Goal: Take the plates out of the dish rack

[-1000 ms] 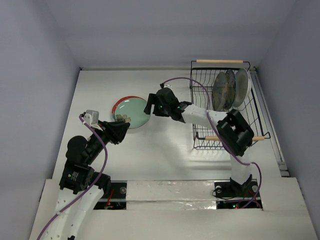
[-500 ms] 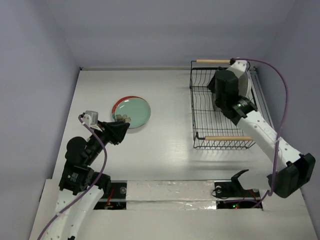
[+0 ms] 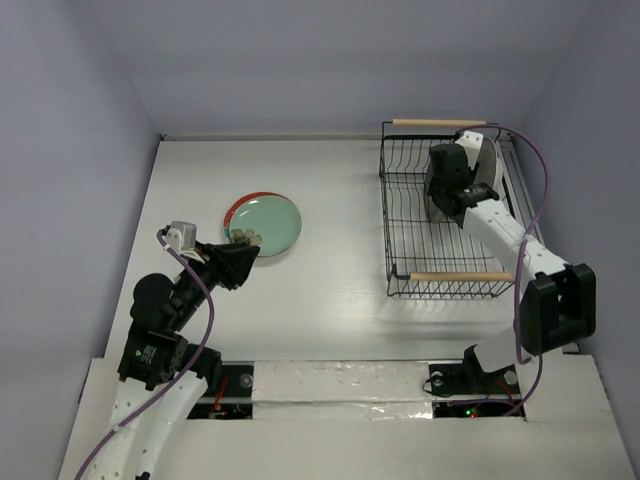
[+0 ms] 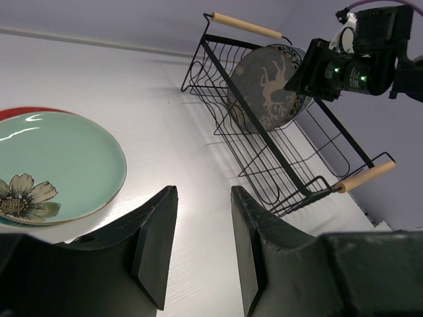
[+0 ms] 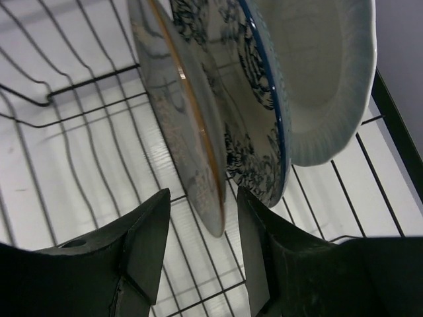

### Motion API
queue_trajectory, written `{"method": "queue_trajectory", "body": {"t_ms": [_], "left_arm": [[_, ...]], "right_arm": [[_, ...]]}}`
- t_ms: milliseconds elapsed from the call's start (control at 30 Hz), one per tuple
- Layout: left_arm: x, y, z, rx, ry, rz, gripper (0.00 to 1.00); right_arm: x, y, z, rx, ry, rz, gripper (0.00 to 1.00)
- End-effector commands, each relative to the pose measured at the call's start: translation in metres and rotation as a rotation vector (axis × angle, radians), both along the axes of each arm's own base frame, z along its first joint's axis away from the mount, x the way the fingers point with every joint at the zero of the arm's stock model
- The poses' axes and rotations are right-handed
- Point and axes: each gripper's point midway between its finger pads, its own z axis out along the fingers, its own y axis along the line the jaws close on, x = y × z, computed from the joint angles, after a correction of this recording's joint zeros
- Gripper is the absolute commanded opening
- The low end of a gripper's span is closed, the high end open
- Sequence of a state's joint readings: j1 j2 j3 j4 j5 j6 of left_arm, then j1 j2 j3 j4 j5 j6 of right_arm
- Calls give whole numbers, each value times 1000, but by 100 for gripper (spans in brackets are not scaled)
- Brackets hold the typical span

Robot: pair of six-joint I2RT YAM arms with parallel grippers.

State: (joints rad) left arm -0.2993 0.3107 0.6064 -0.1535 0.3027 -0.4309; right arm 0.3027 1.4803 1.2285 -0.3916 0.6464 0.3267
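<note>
L gripper [image 4: 200, 247] sat open, empty. Teal plate lay flat on red plate on table [image 4: 132, 86] just ahead. Rack [image 3: 420, 235] ran lengthwise near-to-far. At its far end, R gripper [image 5: 198, 244] was open, jaws astride rim of upright grey-green plate [image 5: 175, 112]. Blue-patterned plate [image 5: 258, 132] & white plate [image 5: 317, 72] stood on edge behind.

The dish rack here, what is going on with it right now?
The right arm's claw is open inside the black wire dish rack, straddling the rim of the round grey-green plate with a pale figure. Next to it stand a white plate with a dark blue pattern and a plain white plate, all on edge. A round teal plate lies on a red plate on the white table; the left claw is open near it, empty.
</note>
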Motion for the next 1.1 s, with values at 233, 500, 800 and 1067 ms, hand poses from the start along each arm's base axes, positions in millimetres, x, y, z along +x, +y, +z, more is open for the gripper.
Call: {"method": "queue_trajectory", "body": {"t_ms": [233,500,800,1067], "left_arm": [[1,0,15,-13,-53,-2,35],[1,-1,15,-12,-51,-5,35],[2,-2,14,-10,-49,-10,35],[2,-2,14,-11,-48,-13,35]], "right_arm": [[27,-23,-9,-113,65,-72,39],[19,-24,31,-184,2,-60,8],[3,-2,83,-247,-64,-25,0],[-43,21,188,-40,-361,77,0]]}}
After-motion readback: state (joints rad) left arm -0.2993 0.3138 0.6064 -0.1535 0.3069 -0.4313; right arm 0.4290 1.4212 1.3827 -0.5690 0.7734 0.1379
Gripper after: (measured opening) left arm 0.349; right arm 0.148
